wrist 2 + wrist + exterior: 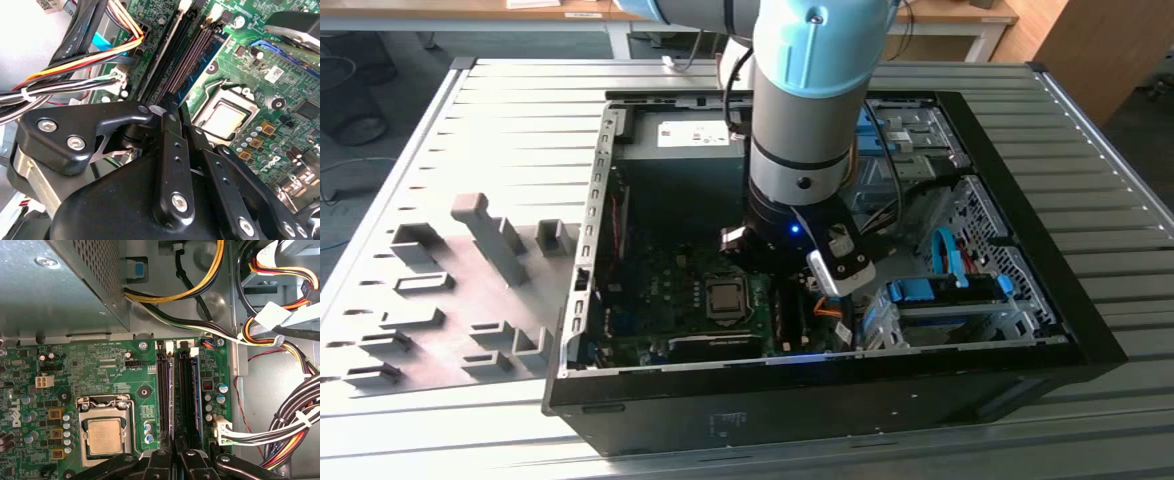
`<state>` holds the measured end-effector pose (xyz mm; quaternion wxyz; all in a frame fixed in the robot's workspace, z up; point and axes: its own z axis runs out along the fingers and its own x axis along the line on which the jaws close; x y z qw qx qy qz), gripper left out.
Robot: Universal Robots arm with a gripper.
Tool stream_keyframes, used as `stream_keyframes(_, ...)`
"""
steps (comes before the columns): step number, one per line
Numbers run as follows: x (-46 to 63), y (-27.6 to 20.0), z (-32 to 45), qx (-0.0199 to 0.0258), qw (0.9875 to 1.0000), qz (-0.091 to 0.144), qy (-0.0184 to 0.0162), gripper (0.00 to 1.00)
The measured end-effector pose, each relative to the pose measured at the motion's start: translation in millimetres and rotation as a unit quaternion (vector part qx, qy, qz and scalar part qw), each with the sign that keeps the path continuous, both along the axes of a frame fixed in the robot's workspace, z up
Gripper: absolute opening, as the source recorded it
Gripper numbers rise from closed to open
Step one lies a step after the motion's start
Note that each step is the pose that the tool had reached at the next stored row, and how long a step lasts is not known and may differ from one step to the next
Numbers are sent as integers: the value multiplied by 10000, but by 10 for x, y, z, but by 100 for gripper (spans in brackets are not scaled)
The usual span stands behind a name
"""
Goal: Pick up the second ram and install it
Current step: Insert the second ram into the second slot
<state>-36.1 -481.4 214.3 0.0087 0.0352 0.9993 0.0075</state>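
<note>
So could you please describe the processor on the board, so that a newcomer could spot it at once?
Start at the open black computer case on the ribbed metal table, and look down at the green circuit board on its floor. The processor is the flat square silver plate in a metal frame, beside the long black memory slots. Nothing else on that board is square, bare and shiny.

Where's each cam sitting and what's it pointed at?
Exterior view: off the arm, above the open PC case, looking down; the arm reaches into it.
First wrist view: on the wrist, looking at the motherboard's memory slots and processor; black gripper links along one edge.
Second wrist view: on the wrist, close and oblique to the memory slots; gripper in front.
Shared: both wrist views show slots, processor, cable bundles.
</note>
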Motion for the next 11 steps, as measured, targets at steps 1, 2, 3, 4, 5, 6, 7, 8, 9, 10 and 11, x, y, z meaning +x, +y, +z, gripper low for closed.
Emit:
stream_keyframes(1, 0, 0, -2, -3, 10000, -1, 0, 14)
stream_keyframes(2, 1, 0, -5, -5, 10000, -2, 0, 14)
stream_keyframes(3, 1, 0, -8, -11, 10000, -2, 0, 14)
stream_keyframes(4, 1, 0, -10, -19, 10000, -2, 0, 14)
stream_keyframes(5, 1, -1, -13, -23, 10000, -2, 1, 14)
stream_keyframes(6, 1, -1, -16, -26, 10000, -2, 1, 14)
stream_keyframes(7, 1, -1, -18, -28, 10000, -2, 1, 14)
stream_keyframes(8, 1, 1, -26, -24, 10000, -2, -1, 14)
stream_keyframes(9, 2, 3, -30, -24, 10000, -2, -1, 14)
stream_keyframes(10, 3, 6, -32, -26, 10000, -2, -1, 14)
stream_keyframes(11, 4, 10, -33, -27, 10000, -2, 0, 14)
